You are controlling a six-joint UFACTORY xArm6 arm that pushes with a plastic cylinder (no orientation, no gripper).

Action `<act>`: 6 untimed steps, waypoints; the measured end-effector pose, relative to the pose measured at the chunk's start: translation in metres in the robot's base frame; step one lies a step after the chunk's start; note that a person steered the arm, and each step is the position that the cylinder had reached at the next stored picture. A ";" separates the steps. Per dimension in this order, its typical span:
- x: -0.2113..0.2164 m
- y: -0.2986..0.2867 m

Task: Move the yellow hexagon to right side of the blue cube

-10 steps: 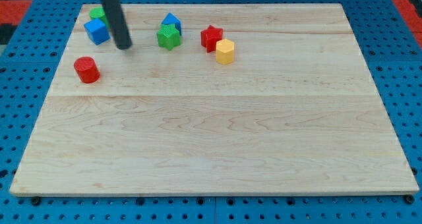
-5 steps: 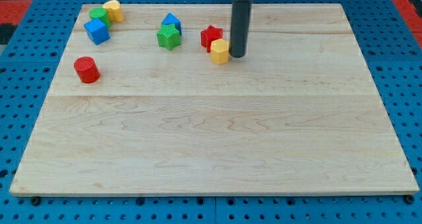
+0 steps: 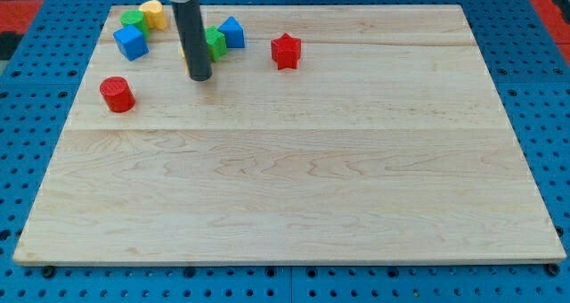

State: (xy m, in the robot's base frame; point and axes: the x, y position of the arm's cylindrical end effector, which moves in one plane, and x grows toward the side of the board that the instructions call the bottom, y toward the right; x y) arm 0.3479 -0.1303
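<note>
Yellow hexagon hidden behind rod; my tip nr green block.

Bright, even overhead light — soft faint shadows, sharp focus, no glare.

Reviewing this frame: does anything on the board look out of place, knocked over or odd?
Nothing looks toppled or damaged. One oddity: the yellow hexagon is almost hidden behind my rod, a sliver showing at its left edge; my tip sits just left of the green star.
</note>
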 end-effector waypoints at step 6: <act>-0.033 -0.037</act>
